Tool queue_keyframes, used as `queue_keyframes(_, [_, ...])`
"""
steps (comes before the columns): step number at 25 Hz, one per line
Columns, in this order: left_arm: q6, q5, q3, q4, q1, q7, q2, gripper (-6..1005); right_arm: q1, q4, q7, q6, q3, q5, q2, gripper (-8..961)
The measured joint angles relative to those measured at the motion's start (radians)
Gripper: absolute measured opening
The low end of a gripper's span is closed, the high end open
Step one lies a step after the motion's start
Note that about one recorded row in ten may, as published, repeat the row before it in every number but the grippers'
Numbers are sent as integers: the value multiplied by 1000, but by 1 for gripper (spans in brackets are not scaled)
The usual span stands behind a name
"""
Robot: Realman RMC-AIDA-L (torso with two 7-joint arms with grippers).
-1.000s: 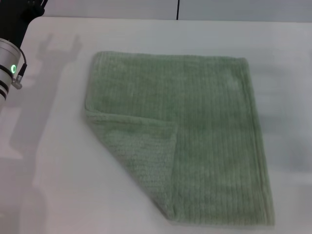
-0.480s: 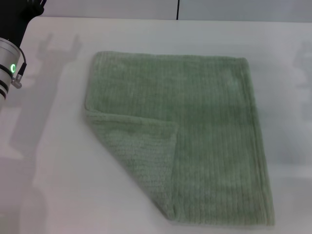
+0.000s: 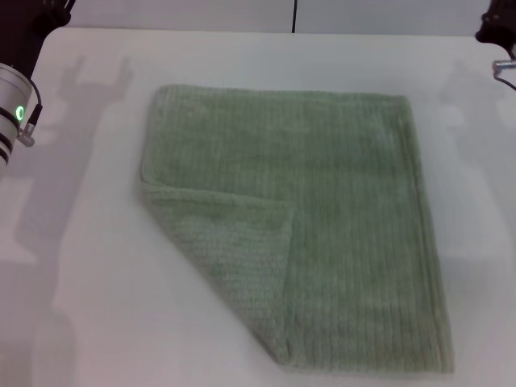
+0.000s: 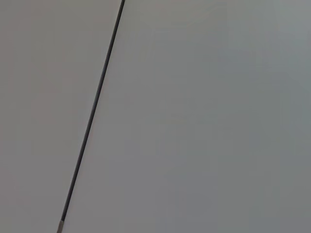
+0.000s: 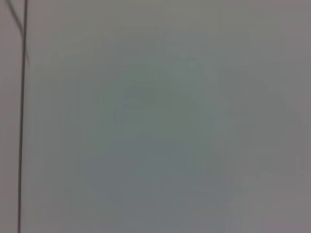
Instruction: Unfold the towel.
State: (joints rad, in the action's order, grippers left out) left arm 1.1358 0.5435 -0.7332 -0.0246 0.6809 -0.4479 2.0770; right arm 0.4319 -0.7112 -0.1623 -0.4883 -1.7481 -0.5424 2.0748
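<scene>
One towel (image 3: 322, 218) on table (image 3: 97, 306), near-left corner folded over

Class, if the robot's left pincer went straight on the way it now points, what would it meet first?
Probably the plain pale grey panel with a thin dark seam: its wrist view shows nothing else, though depth is unclear. The left arm sits left of the sage-green terry towel.
</scene>
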Motion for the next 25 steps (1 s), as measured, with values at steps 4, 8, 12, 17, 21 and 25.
queue_keyframes(4, [-1,0,0,0,0,0,0,812,-14,-187,-43,334,68,5,-1,-2])
queue_keyframes(8, [-1,-1,0,0,0,0,0,812,-16,-306,-45,563,110,23,-3,-1])
queue_keyframes(12, [-1,-1,1,0,0,0,-1,812,-16,-436,-46,805,140,34,-3,-1])
queue_keyframes(17, [-1,-1,1,-1,0,0,-2,812,13,-531,-46,1041,182,35,-6,-1])
queue_keyframes(21, [6,-2,2,-3,2,0,-2,812,76,-532,-49,1237,219,37,-15,-1])
queue_keyframes(25, [7,-2,2,-8,2,0,-2,812,120,-506,-56,1317,228,38,-22,-1])
